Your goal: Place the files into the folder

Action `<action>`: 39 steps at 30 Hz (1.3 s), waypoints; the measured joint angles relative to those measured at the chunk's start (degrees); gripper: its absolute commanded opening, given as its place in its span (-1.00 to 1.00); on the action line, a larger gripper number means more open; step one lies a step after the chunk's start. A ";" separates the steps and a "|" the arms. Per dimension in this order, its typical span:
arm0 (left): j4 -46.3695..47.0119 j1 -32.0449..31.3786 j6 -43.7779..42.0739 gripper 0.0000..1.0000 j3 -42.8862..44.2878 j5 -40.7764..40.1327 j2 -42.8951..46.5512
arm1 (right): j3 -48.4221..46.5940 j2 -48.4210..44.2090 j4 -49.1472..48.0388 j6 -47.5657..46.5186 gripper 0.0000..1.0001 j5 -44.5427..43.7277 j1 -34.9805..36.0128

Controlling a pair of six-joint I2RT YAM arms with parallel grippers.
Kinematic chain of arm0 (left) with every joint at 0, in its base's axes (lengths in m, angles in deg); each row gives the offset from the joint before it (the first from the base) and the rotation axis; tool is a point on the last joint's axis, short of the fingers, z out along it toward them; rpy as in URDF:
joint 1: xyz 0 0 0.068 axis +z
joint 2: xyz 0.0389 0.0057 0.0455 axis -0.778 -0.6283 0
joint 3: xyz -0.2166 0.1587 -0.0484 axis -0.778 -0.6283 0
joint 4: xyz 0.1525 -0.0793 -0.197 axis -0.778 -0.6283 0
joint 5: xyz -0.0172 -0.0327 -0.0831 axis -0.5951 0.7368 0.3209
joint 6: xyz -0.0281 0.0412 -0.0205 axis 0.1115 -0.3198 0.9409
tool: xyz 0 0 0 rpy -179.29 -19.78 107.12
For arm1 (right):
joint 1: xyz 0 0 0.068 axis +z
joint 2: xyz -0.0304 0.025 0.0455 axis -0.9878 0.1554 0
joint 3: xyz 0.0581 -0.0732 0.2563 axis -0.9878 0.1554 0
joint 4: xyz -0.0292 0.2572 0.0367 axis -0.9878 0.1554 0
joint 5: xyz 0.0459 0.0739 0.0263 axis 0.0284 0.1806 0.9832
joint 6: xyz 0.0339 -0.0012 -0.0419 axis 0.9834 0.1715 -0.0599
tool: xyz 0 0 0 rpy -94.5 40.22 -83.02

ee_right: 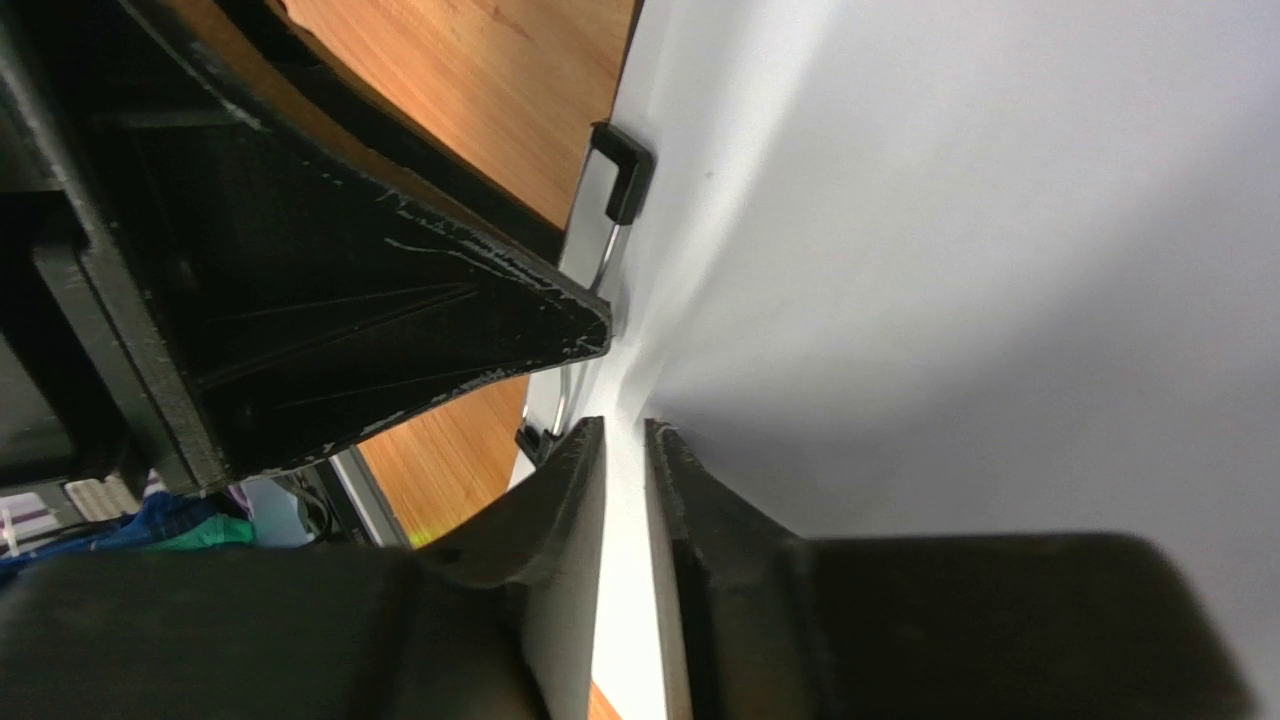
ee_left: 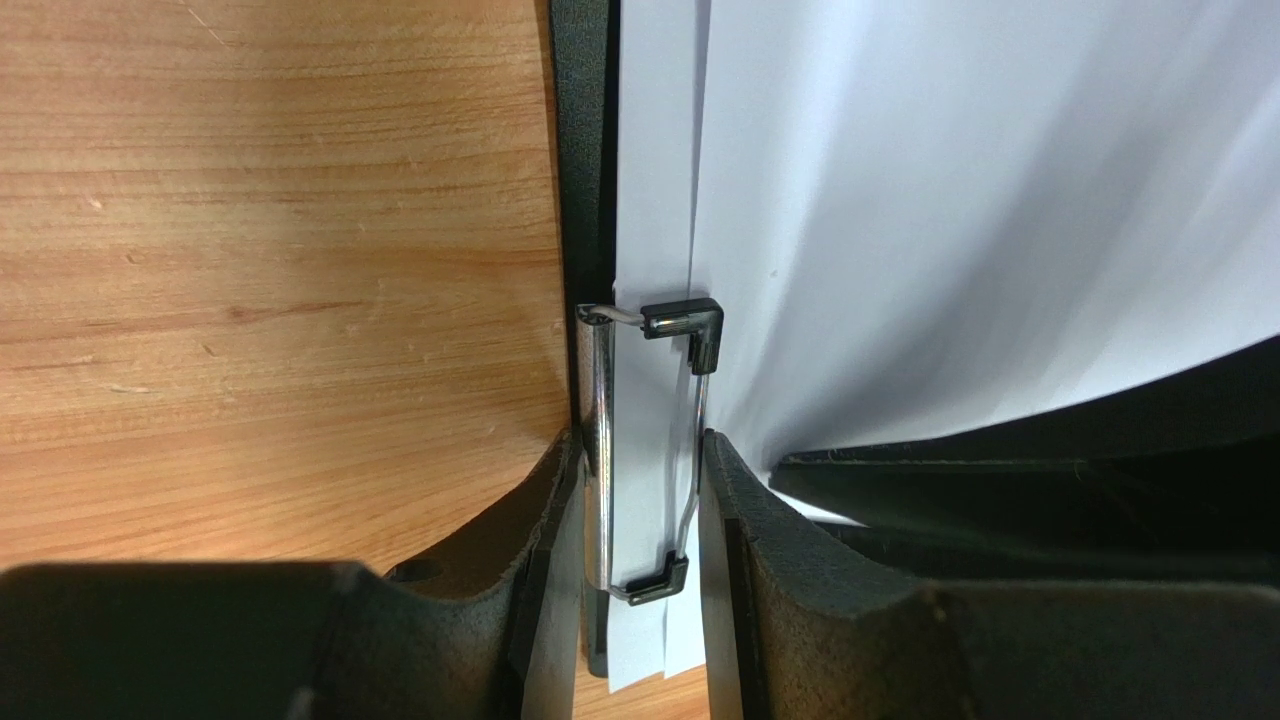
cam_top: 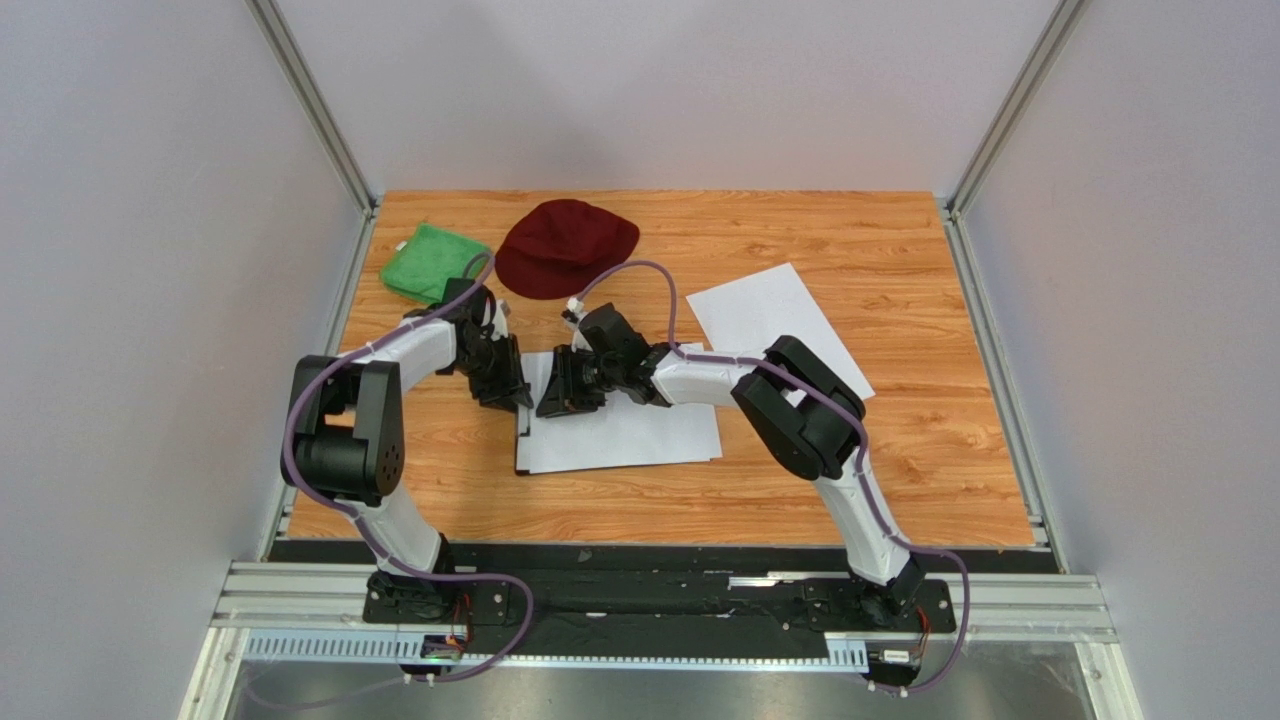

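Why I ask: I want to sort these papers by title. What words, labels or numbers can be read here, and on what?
No text can be read in any view.
Top sheet on the black clipboard: plain white, no print showing.
Loose sheet: plain white.
Dark red cap, green cloth, metal clip: no logo or marking visible.

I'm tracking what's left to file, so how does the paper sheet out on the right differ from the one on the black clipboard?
The loose sheet lies askew on the table; the clipboard sheet sits square on the clipboard. The loose sheet lies flat; the clipboard sheet bows up near the clip. Both are plain white.
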 measured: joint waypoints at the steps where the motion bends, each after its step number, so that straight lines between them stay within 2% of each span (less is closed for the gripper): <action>1: -0.04 -0.04 0.09 -1.00 0.02 0.00 -0.02 | -0.44 -0.22 1.11 -0.15 -0.33 0.31 0.00; 5: -0.02 -0.26 0.42 -1.00 0.02 0.28 -0.07 | -0.81 -2.47 5.62 -1.07 -0.21 1.51 -0.02; 6: -0.02 -0.26 0.39 -1.00 0.02 0.35 -0.07 | -0.81 -3.41 6.97 -1.46 -0.02 1.60 -0.11; 8: -0.02 -0.26 0.42 -1.00 0.02 0.48 -0.09 | -0.68 -6.40 10.67 -2.71 0.15 1.51 -0.63; 9: 0.00 -0.26 0.42 -1.00 0.02 0.55 -0.09 | -0.59 -8.37 12.68 -3.56 0.33 0.87 -0.90; 15: 0.02 -0.26 0.42 -1.00 0.02 0.94 -0.15 | 0.17 -20.35 24.39 -12.24 0.71 -5.97 -6.91; 20: 0.02 -0.26 0.39 -1.00 0.02 0.96 -0.15 | 3.65 -27.02 33.46 -20.59 0.78 -17.14 -14.29; 25: 0.02 -0.26 0.39 -1.00 0.02 1.22 -0.17 | 5.75 -27.19 39.32 -25.51 0.82 -24.33 -15.43; 39: 0.04 -0.26 0.39 -1.00 0.02 1.88 -0.17 | 8.79 -25.11 41.09 -28.13 0.81 -26.67 -14.45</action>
